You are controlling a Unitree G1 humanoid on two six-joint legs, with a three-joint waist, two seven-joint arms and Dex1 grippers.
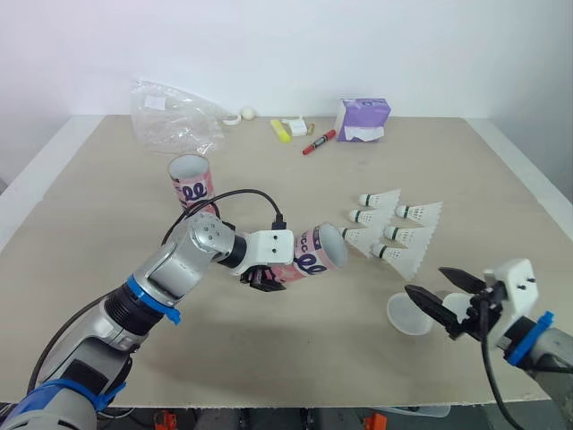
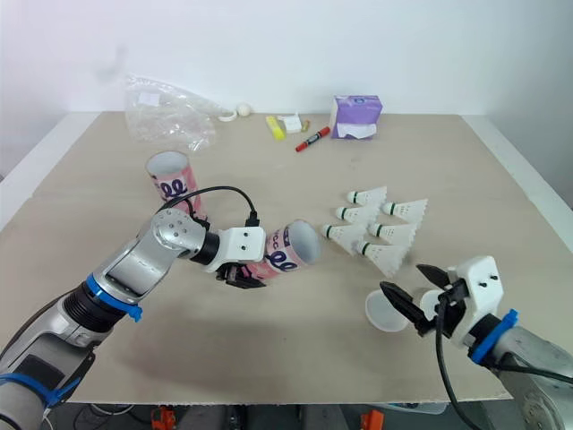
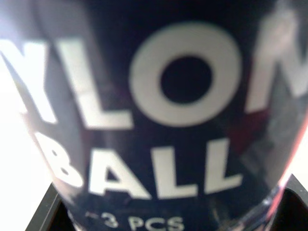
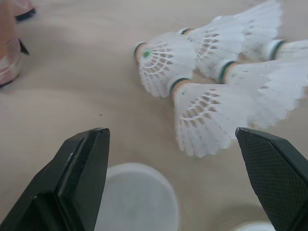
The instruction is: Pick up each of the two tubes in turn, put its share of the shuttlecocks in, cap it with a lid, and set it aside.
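My left gripper (image 1: 265, 279) is shut on a pink tube (image 1: 315, 251), held on its side just above the table with its open mouth facing the shuttlecocks. The tube's dark label (image 3: 154, 120) sits right against the left wrist camera. A second pink tube (image 1: 190, 182) stands upright farther back on the left. Several white shuttlecocks (image 1: 394, 228) lie in a cluster right of centre. A translucent lid (image 1: 409, 313) lies on the table near the front. My right gripper (image 1: 424, 280) is open just right of the lid, empty, with the lid (image 4: 137, 197) below and between its spread fingers.
Along the far side of the table lie a clear plastic bag (image 1: 175, 116), a yellow highlighter (image 1: 281, 131), a red marker (image 1: 318, 142) and a purple tissue pack (image 1: 363, 118). The table's front edge runs close under both arms.
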